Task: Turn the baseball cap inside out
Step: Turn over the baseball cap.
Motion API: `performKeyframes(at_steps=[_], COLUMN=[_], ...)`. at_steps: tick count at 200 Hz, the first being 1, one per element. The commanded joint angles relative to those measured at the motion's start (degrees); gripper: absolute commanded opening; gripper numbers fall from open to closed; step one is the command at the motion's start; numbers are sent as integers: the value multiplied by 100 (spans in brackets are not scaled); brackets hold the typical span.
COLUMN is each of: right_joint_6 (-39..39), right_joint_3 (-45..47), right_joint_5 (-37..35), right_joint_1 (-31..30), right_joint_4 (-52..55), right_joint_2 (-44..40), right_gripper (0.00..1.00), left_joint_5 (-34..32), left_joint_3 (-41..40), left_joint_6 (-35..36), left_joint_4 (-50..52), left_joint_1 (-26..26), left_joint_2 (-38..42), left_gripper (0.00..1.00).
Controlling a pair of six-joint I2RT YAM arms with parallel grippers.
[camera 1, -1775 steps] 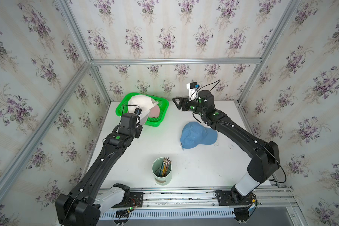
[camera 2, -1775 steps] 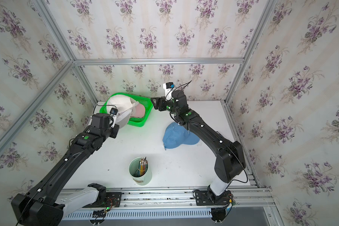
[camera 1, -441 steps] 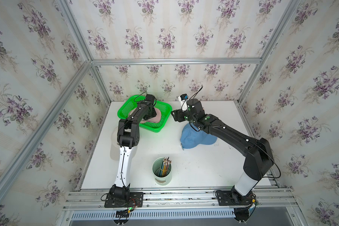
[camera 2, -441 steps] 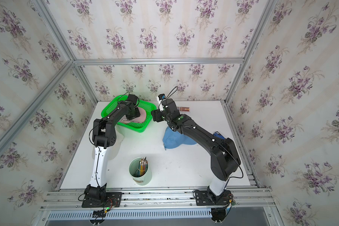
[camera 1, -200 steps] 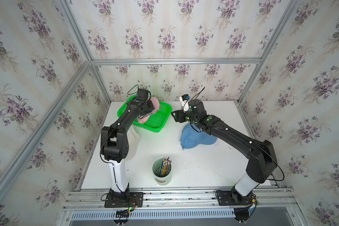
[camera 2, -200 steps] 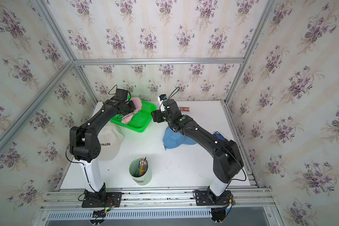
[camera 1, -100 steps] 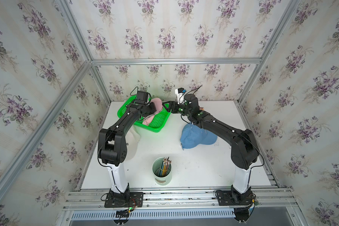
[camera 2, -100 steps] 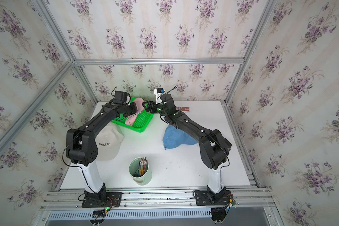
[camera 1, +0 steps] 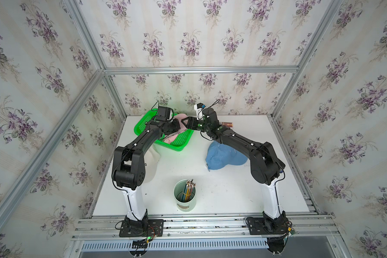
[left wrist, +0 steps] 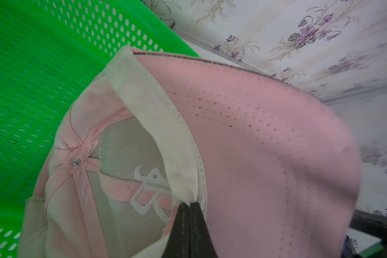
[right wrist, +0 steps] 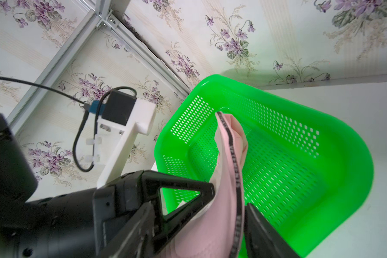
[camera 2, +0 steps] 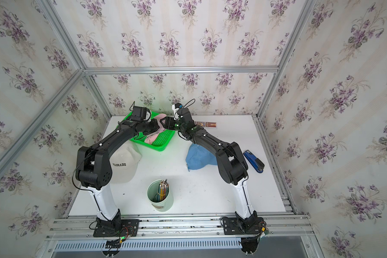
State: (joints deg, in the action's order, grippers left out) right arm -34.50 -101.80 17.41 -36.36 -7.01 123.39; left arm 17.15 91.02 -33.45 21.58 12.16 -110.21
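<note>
Pink baseball cap (left wrist: 255,145) is being held up over the green basket (camera 1: 177,147) at the far left corner of the tabletop (camera 1: 221,192). The left arm (camera 1: 143,139) is gripping it, its jaws pinching shut on the white sweatband (left wrist: 156,125) beside the brim, and the crown's lined inside (left wrist: 121,152) is facing that wrist camera. The right arm (camera 1: 237,140) is reaching across, its jaws standing partly apart on either side of the brim's edge (right wrist: 235,178). Whether they are pressing it cannot be told. Setting up a two-handed hold appears to be the step in hand. The next move is probably calling for the right jaws to clamp the brim firmly, freeing the left to push the crown through.
</note>
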Motion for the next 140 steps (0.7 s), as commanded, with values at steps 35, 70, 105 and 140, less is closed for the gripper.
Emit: performKeyframes(at_steps=[35,70,105,140], right_joint_6=[-54,91,454,1375], right_joint_3=[-429,-456,-434,-422], right_joint_5=[-142,-38,179,180], right_joint_1=[6,6,6,-2], right_joint_4=[492,533,653,1042], right_joint_2=[348,252,-5,-462], right_gripper=[30,0,0,0], left_joint_5=[140,76,-344,-594], left_joint_3=[14,131,716,1282], left_joint_6=[65,160,912,1729], left_joint_4=[-295,-98,794,1717], left_joint_1=[67,66,45,-42], left_joint_2=[97,85,187,772], left_gripper=[0,15,66,90])
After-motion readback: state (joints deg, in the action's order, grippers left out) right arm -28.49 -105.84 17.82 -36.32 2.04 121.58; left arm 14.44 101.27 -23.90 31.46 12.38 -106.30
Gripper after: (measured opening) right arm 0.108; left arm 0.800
